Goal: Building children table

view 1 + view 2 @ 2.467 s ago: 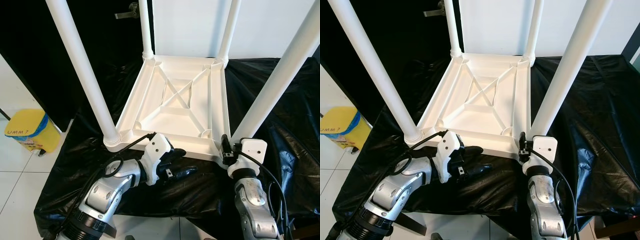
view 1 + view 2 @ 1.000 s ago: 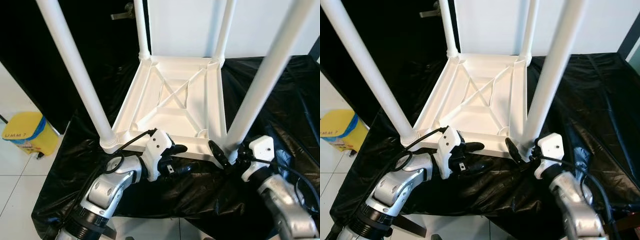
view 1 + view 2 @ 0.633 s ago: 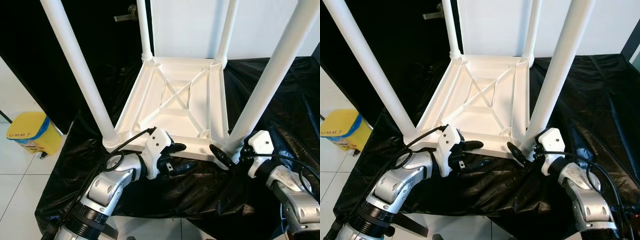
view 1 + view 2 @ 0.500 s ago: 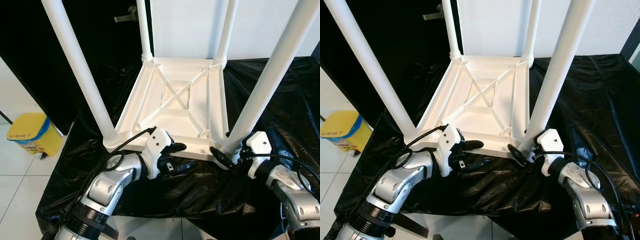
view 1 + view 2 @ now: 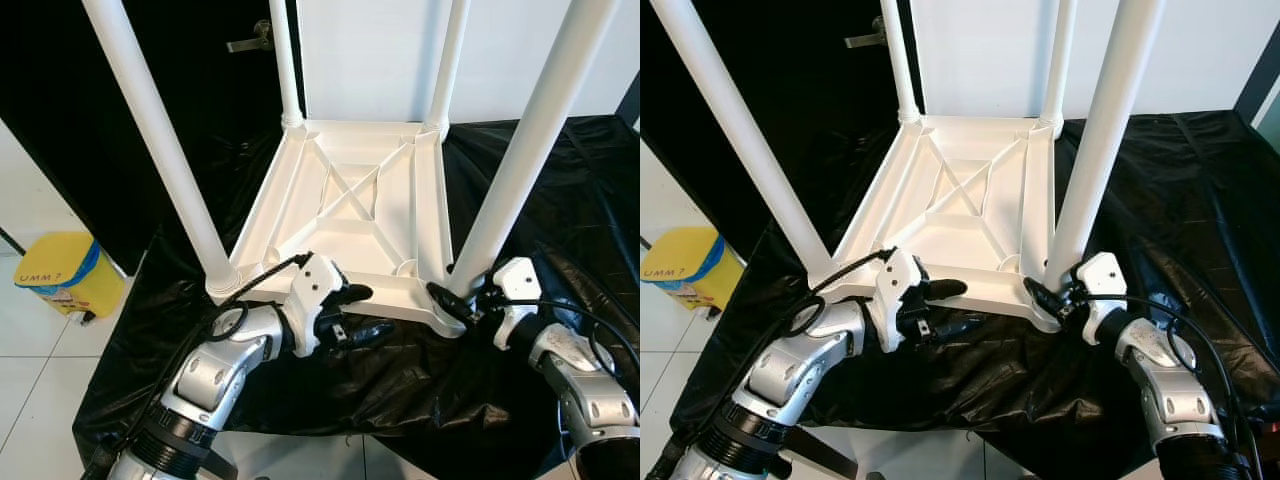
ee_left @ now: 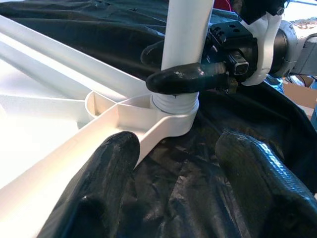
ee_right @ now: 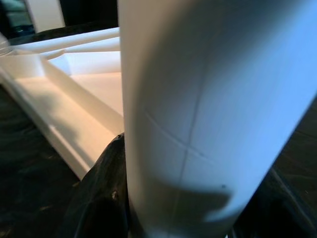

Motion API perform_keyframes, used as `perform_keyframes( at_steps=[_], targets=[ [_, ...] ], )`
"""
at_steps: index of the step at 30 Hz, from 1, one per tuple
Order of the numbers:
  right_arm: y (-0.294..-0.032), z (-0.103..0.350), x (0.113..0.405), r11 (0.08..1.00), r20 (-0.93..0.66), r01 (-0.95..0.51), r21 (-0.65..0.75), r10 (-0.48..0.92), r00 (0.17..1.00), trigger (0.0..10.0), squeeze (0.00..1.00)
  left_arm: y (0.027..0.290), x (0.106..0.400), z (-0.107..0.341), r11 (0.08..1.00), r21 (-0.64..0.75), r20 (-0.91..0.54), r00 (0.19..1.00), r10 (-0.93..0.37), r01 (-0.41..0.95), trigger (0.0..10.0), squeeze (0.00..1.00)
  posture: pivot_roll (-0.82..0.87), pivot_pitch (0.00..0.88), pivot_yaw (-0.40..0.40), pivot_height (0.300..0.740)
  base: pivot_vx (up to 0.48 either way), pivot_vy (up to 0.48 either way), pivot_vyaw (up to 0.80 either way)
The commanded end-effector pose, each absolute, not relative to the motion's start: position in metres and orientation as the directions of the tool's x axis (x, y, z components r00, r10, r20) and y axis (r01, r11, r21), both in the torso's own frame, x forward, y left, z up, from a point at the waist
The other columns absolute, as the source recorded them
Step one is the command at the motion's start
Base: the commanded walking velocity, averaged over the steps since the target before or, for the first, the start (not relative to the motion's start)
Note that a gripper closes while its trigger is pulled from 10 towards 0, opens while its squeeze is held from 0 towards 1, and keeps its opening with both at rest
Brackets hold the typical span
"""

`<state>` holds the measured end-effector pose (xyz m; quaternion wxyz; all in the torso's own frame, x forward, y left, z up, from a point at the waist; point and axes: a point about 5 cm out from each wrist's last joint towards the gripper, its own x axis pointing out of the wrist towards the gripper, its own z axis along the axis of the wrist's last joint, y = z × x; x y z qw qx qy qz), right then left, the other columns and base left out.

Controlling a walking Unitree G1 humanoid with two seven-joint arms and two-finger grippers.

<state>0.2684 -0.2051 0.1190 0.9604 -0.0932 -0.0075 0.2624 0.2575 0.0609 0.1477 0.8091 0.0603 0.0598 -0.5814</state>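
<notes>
The white children's table (image 5: 300,190) lies upside down on a black plastic sheet (image 5: 560,190), its four legs pointing up. My right gripper (image 5: 453,294) comes in from the right and is shut on the base of the near right leg (image 5: 520,150). In the left wrist view one of its fingers (image 6: 188,78) crosses the front of that leg (image 6: 185,29) just above the socket. In the right wrist view the leg (image 7: 208,99) stands between the two fingers. My left gripper (image 5: 359,312) is open at the table's near rim, one finger over the rim (image 6: 74,148), the other over the sheet.
A yellow bin (image 5: 55,270) stands on the white tiled floor at the left. A black door with a lever handle (image 5: 245,43) and a white wall stand behind the table. The sheet drapes over the front edge.
My right arm swung out to the right, and its fingers have closed around the near right leg's base. The left gripper has hardly moved. The camera shifted slightly.
</notes>
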Motion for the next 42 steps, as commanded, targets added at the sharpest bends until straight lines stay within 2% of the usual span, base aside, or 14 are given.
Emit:
perform_keyframes(
  at_steps=[1,5,7,17,18,19,21,27,29,34,41,42],
  targets=[
    [-0.205,0.109,0.265,0.864,-0.076,-0.474,-0.170,0.468,0.880,10.0,0.00,0.062,0.256,0.147,0.313,0.038,-0.174,0.315,-0.933,0.949,10.0,0.00,-0.18,0.011,0.053,0.740,0.000,0.000,0.00],
    [-0.206,0.108,0.265,0.884,-0.070,-0.435,-0.173,0.430,0.900,10.0,0.00,0.061,0.256,0.146,0.311,0.037,-0.175,0.312,-0.934,0.950,10.0,0.00,-0.18,0.011,0.052,0.740,0.000,0.000,0.00],
    [-0.203,0.102,0.264,0.927,-0.088,-0.329,-0.181,0.318,0.944,10.0,0.00,0.059,0.255,0.145,0.303,0.032,-0.175,0.304,-0.936,0.952,10.0,0.00,-0.19,0.013,0.051,0.740,0.000,0.000,0.00],
    [-0.197,0.095,0.259,0.974,-0.093,-0.170,-0.148,0.157,0.983,10.0,0.00,0.057,0.253,0.144,0.296,0.024,-0.173,0.295,-0.940,0.955,10.0,0.00,-0.19,0.017,0.049,0.740,0.000,0.000,0.00],
    [-0.195,0.093,0.256,0.992,-0.078,-0.027,-0.119,0.018,0.997,10.0,0.00,0.058,0.252,0.143,0.298,0.023,-0.175,0.297,-0.939,0.954,10.0,0.00,-0.19,0.018,0.040,0.740,0.000,0.000,0.00],
    [-0.195,0.093,0.256,0.992,-0.078,-0.027,-0.119,0.018,0.997,10.0,0.00,0.058,0.252,0.143,0.298,0.023,-0.175,0.297,-0.939,0.954,10.0,0.00,-0.19,0.018,0.040,0.740,0.000,0.000,0.00],
    [-0.193,0.094,0.254,0.990,-0.059,0.098,-0.101,-0.105,0.993,10.0,0.00,0.057,0.251,0.142,0.301,0.021,-0.175,0.300,-0.938,0.953,10.0,0.00,-0.18,0.018,0.030,0.740,0.000,0.000,0.00],
    [-0.182,0.095,0.253,0.960,-0.038,0.267,-0.080,-0.270,0.962,10.0,0.00,0.057,0.251,0.142,0.308,0.019,-0.171,0.307,-0.936,0.951,10.0,0.00,-0.18,0.022,0.024,0.740,0.000,0.000,0.00],
    [-0.169,0.098,0.257,0.962,-0.025,0.269,-0.054,-0.271,0.962,10.0,0.00,0.057,0.251,0.142,0.315,0.020,-0.169,0.314,-0.934,0.949,10.0,0.00,-0.18,0.025,0.021,0.740,0.000,0.000,0.00],
    [-0.166,0.102,0.260,0.972,-0.006,0.230,-0.037,-0.231,0.973,10.0,0.00,0.058,0.253,0.142,0.326,0.030,-0.167,0.326,-0.930,0.945,10.0,0.00,-0.19,0.024,0.017,0.740,0.000,0.000,0.00],
    [-0.164,0.102,0.260,0.987,-0.006,0.143,-0.067,-0.144,0.990,10.0,0.00,0.057,0.265,0.149,0.379,0.100,-0.126,0.390,-0.912,0.920,10.0,0.00,-0.19,0.008,0.000,0.740,0.000,0.000,0.00],
    [-0.164,0.103,0.259,0.992,0.001,0.117,-0.057,-0.117,0.993,10.0,0.08,0.057,0.265,0.149,0.383,0.104,-0.123,0.394,-0.911,0.918,10.0,0.00,-0.18,0.004,-0.009,0.740,0.000,0.000,0.00]
  ],
)
